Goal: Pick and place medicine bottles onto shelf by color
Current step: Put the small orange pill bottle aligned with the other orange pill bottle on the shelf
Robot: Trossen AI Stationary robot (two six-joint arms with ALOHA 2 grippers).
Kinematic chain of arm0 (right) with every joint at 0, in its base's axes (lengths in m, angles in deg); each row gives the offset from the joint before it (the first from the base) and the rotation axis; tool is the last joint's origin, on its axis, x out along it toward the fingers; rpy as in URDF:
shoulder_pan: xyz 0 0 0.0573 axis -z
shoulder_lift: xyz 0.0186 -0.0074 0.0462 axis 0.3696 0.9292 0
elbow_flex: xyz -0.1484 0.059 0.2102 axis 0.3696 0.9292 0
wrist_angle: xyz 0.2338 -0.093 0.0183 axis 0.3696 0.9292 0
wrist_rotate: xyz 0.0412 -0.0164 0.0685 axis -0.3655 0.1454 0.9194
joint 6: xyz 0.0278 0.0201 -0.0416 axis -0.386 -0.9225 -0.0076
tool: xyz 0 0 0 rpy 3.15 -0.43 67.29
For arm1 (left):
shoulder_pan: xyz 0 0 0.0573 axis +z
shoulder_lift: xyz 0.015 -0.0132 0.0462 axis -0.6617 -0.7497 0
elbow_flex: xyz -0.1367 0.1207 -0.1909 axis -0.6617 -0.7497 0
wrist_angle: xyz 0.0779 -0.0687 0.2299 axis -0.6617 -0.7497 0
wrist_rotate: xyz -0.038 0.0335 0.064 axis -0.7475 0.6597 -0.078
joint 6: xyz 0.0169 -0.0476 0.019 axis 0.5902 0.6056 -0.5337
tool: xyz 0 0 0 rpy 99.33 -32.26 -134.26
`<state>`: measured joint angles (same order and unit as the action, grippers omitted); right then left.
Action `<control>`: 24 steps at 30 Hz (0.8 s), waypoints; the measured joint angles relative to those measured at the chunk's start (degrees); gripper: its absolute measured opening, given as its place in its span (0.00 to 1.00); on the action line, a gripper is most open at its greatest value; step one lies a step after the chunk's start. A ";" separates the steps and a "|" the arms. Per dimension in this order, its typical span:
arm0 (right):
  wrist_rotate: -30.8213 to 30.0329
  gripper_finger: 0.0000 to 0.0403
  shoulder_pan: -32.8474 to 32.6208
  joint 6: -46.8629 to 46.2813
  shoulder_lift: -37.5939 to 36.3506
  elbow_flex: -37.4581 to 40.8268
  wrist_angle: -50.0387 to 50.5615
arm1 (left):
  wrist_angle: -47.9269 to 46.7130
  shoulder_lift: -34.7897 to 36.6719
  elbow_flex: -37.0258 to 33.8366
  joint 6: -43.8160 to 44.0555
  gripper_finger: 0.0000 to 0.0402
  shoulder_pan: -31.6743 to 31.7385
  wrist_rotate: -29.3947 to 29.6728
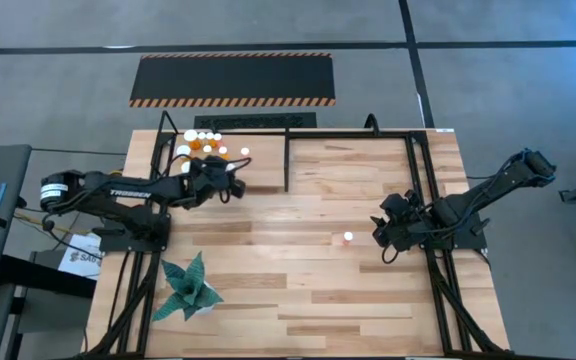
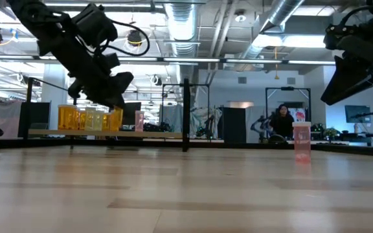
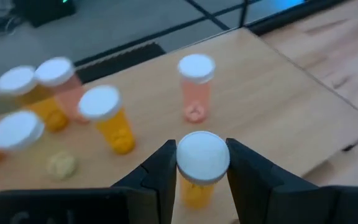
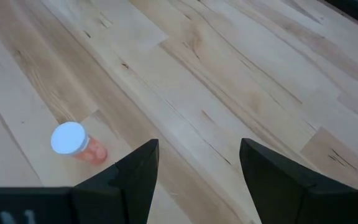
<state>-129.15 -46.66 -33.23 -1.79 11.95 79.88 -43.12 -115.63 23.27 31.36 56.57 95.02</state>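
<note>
1. Surface [image 1: 298, 300]: a pale wood-plank top carrying both arms and all items. A black panel with hazard-striped edges [image 1: 232, 79] lies beyond its far edge and takes no part in the work.

2. Shelf [image 1: 348, 160]: a light board with black posts and rails along the far side of the surface. Its left end already holds a tight group of sorted bottles [image 1: 203, 143], orange, yellow and pink bodies packed together. A pink bottle [image 3: 196, 87] stands just apart from the group.

3. Left gripper [image 3: 199, 163]: positioned over the left end of the shelf, beside the group. Its jaws are clamped tight on an orange bottle [image 3: 201, 168] just below the white cap, cap upward, so the bottle can be set down upright. Judged step: placing this bottle with its own colour.

4. Right gripper [image 4: 197, 168]: held above the surface on the right, jaws standing apart and gripping nothing. It points towards the remaining loose bottle, presumably its next pick.

5. Potted plant [image 1: 188, 288]: near the front left, well clear of the working area.

6. Loose pinkish bottle [image 1: 348, 237]: upright on the bare surface, near the right gripper, not yet shelved.
</note>
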 joint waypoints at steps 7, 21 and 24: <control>0.00 0.61 0.00 0.00 0.00 0.00 0.00 | -1.96 0.00 -1.59 5.46 0.26 -0.02 3.78; 0.00 0.61 -0.01 0.00 0.00 0.00 0.00 | -0.58 0.02 -2.87 6.55 0.27 -0.07 5.49; 0.00 0.61 -0.01 0.00 0.00 0.00 0.00 | -0.58 0.00 -2.87 6.55 0.29 -0.07 5.74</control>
<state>-129.15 -46.67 -33.23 -1.79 11.95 79.88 -43.70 -115.63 20.41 37.90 56.50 100.76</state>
